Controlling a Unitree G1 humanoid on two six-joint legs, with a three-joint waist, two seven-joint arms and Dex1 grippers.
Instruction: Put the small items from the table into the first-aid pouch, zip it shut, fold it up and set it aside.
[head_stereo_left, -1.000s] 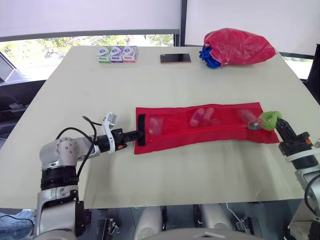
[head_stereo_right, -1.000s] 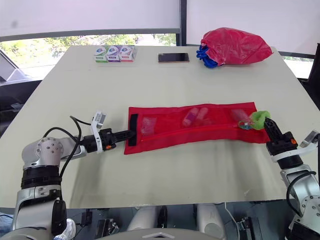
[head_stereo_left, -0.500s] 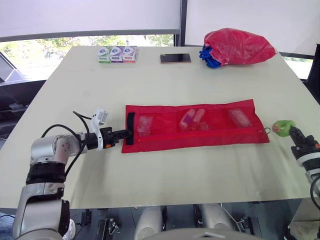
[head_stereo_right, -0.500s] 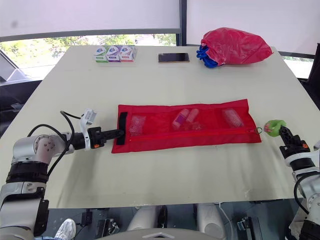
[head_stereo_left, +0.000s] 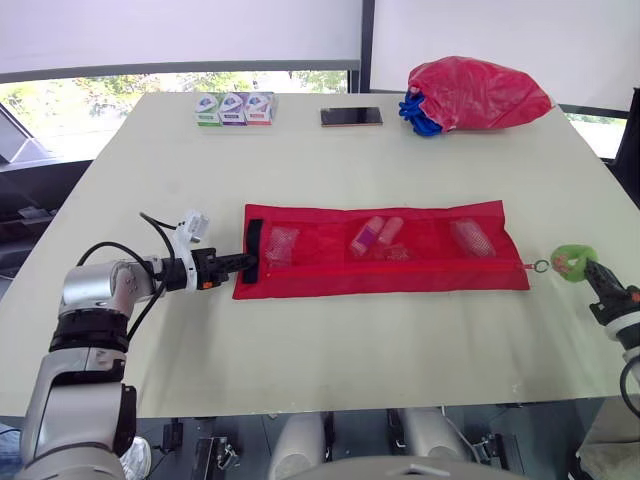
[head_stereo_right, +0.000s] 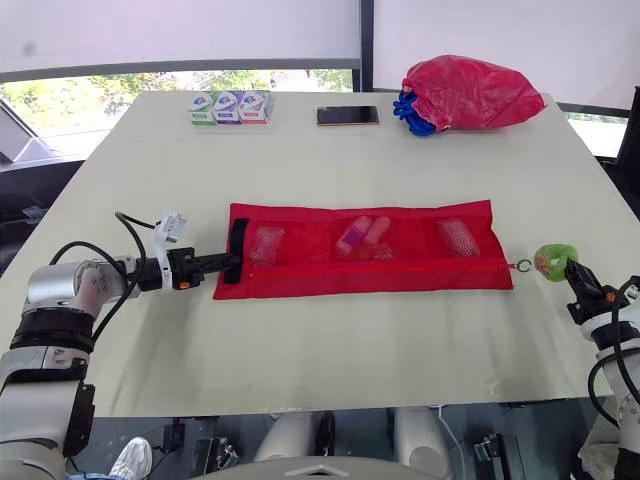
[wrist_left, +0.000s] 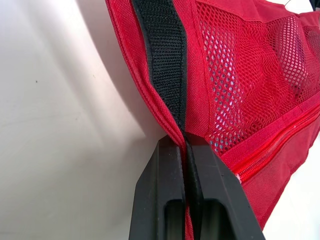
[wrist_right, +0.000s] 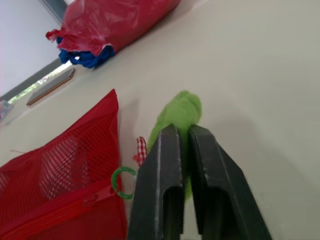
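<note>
We are pinching the black-strapped end of the long red mesh first-aid pouch (head_stereo_left: 380, 250), lying flat mid-counter with small items inside, between our closed left fingers (wrist_left: 162, 195). Our right fingers (wrist_right: 160, 190) are gripping its fluffy green zipper pull (head_stereo_left: 570, 262) just past the other end. Zipping is looking done; folding is coming next, after letting the pull go. The pale beige counter (head_stereo_left: 400, 170) is also carrying three small boxes (head_stereo_left: 234, 108), a flat phone (head_stereo_left: 351, 116) and a red plastic bag (head_stereo_left: 475, 93) by the windows.

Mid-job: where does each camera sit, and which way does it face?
Left eye: on the head, facing forward and down at the table and red pouch; left tool and right tool show.
Right eye: beside it, same scene.
Left wrist: on the left arm, along its tool, shut on the pouch at its black strip.
Right wrist: on the right arm, along its tool, shut on the green pull.
Shared: both wrist views show the pouch's mesh.
</note>
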